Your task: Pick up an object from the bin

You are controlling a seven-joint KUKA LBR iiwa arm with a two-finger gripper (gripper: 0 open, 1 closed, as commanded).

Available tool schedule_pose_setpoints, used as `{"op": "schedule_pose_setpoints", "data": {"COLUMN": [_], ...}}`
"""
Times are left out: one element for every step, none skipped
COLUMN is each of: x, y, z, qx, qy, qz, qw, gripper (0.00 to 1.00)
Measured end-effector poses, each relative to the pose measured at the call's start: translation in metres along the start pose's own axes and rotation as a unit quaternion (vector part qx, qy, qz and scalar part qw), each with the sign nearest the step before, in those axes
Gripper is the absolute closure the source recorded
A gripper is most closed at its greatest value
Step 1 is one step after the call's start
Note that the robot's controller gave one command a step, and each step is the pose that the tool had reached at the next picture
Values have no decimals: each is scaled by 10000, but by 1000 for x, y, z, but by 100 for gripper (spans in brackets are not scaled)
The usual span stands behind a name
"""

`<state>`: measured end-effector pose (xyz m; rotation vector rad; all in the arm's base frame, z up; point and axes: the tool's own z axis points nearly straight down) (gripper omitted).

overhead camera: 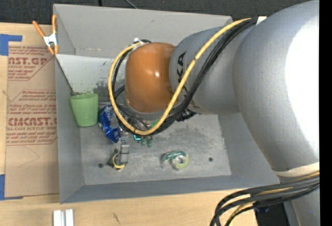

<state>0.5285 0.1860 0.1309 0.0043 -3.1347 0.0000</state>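
**Low in the bin's left half, the end effector sat masked by its cover**

Beneath the orange cover [148, 77] on the wrist, the end effector [134, 127] hung low over the floor of the bin [207, 163], left of the middle. Its lower part was masked by the cover and by looped black and yellow cables [116, 111]. Whether it was wide or narrow could not be told, nor whether it held anything.

Nearest to it was a blue crinkled wrapper [108, 124], just beside its left edge and partly tucked under the cables. On the wrapper's left, touching it or very nearly, was a pale green cup [84, 110], close to the bin's left wall.

Toward the near wall, just below the end effector in the camera view, lay a small grey and yellow clip [120, 157]. To the right along the floor, apart from the clip, lay a pale greenish-white ring [176, 160] on bare grey metal.

From the right came the silver arm [249, 74], whose broad body covered the bin's right side and much of its back.
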Motion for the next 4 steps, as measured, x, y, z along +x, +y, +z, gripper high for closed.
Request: {"op": "schedule_pose_setpoints", "data": {"x": [-53,-53,-44,-40], "y": [-37,-34,22,22], "z": [44,40,-36,-97], "qx": [2,-19,-27,-20], "qy": [-49,-61,-77,-74], "qz": [23,6,-53,383], "qw": [10000,10000,10000,9992], "gripper": [0,100,100,100]}}
